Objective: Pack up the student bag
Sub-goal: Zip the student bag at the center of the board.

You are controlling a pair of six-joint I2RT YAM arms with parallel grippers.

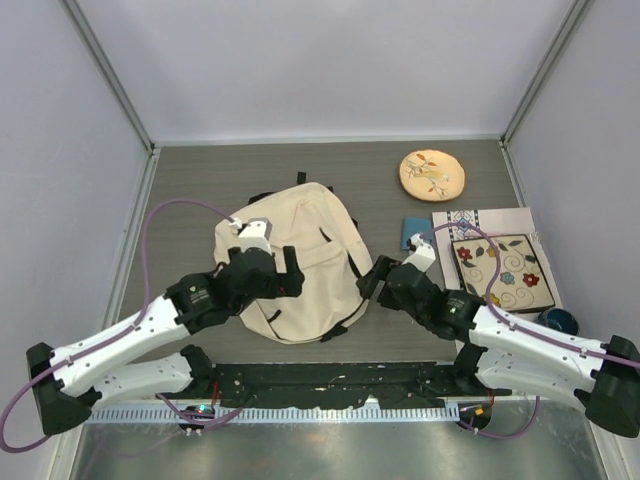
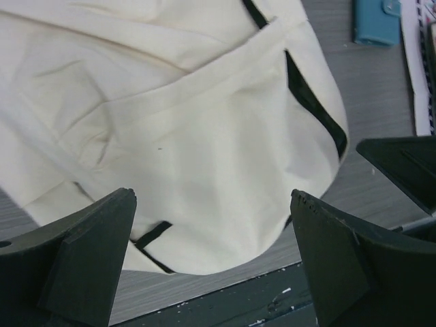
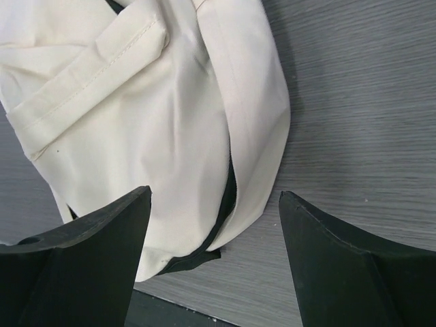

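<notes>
Student bag point(image 1: 300, 260): soft cream fabric, rounded, with thin black straps and a stitched front pocket. It lies flat mid-table, contents unseen. Left gripper point(image 2: 214, 197): spread wide above its lower edge, empty. Right gripper point(image 3: 214, 194): spread wide at its right edge, empty.

Grey wood-grain table point(image 1: 200, 180), pale walls point(image 1: 320, 60), seemingly even light.

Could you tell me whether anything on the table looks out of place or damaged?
Nothing stands out. The student bag lies flat, slightly rumpled, with no visible tear, and the round disc, teal case and floral mat lie apart from it.
</notes>
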